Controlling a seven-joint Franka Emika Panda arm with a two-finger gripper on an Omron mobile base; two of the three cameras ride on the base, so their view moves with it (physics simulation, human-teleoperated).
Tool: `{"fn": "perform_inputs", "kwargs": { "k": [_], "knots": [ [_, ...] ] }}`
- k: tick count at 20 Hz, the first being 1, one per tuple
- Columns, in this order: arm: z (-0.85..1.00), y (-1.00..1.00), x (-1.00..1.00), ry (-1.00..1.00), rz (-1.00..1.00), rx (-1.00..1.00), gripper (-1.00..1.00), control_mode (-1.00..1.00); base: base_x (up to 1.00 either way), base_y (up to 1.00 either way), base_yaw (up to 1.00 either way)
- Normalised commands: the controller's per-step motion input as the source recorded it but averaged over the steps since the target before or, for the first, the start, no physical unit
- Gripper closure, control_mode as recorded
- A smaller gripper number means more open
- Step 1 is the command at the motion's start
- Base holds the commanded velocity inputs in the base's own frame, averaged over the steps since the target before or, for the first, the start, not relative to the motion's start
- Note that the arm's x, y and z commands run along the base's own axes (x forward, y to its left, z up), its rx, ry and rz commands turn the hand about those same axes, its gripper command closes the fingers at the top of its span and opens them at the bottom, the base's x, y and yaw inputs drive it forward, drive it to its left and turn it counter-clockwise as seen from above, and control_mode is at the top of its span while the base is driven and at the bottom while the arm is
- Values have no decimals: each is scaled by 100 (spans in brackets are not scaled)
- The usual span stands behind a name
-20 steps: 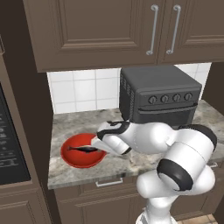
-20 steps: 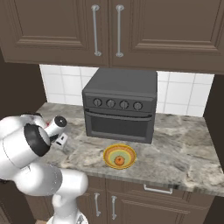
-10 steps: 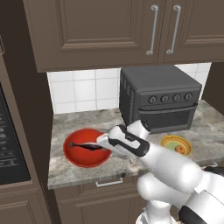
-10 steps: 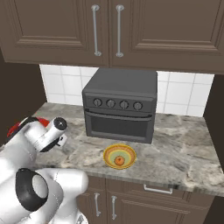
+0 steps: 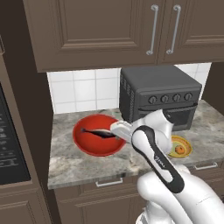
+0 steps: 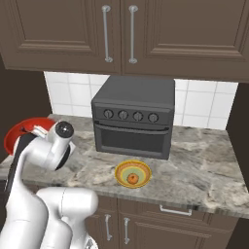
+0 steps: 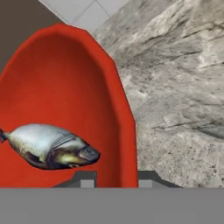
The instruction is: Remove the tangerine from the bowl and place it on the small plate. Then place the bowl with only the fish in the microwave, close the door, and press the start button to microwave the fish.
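Red bowl (image 5: 97, 139) above the grey stone counter (image 5: 74, 166), and we see the gripper (image 7: 116, 178) clenched on its rim at the bowl's three o'clock. The dark fish (image 5: 98, 132) lies inside the bowl. Out at four o'clock from it, the tangerine (image 5: 179, 149) sits on the small yellow plate (image 5: 185, 143), in front of the toaster oven (image 5: 159, 97).

- We see the bowl (image 5: 97, 135) now apparently lifted off the counter (image 5: 78, 164).
- The arm (image 5: 153, 148) has swung right, uncovering the plate (image 5: 178, 146).
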Motion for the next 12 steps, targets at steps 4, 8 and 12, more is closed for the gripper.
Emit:
{"fn": "perform_inputs", "kwargs": {
  "k": [4,8,12],
  "knots": [
    [53,-66,-50,0,-11,0,100,-100,0,0,0],
    [42,-65,-56,0,-12,0,100,-100,0,0,0],
    [48,-64,-60,0,-14,0,100,-100,0,0,0]
  ]
}}
